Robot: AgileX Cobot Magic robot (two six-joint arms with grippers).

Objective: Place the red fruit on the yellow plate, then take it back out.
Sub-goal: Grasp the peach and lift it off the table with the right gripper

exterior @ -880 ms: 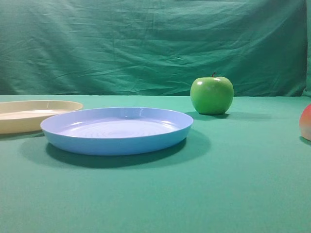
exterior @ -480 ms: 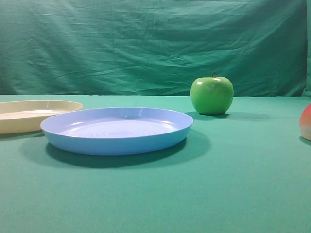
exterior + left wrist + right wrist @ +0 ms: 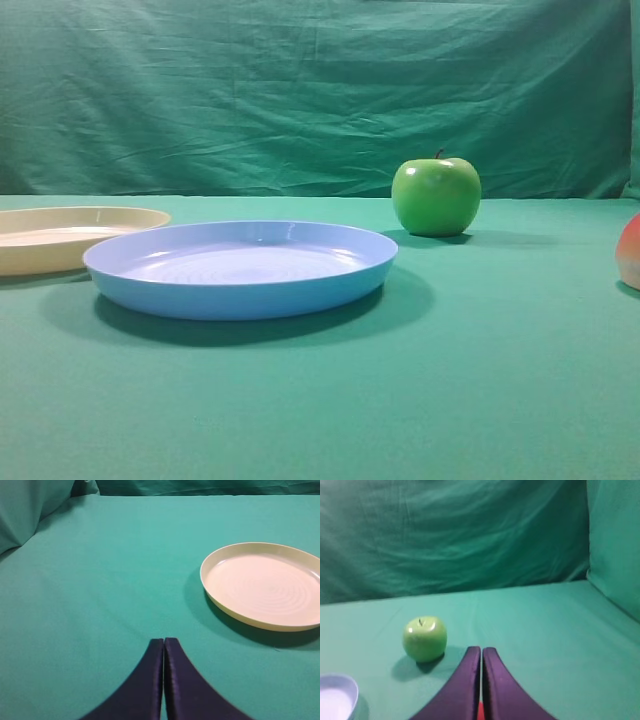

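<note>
Two tools are in play, and both are clenched on nothing: the left tool [image 3: 163,642] hangs over bare counter [image 3: 480,380] with its fingers pressed together, the yellow plate [image 3: 264,586] near its front right, and the right tool [image 3: 481,651] shows the same closed pair. We find the red fruit [image 3: 630,252] at the far right edge of the exterior high view, resting on the counter, well apart from the yellow plate at the far left. A sliver of red shows just below the right tool's fingertips in its wrist view, so we judge the fruit lies almost under it. To do the pick well, we would release the right tool wide first, lower it squarely over the fruit's widest part, then close gently, since the smooth round skin could slip. Counting: one red fruit, one green apple [image 3: 436,196], one yellow plate, one blue plate [image 3: 240,268]
</note>
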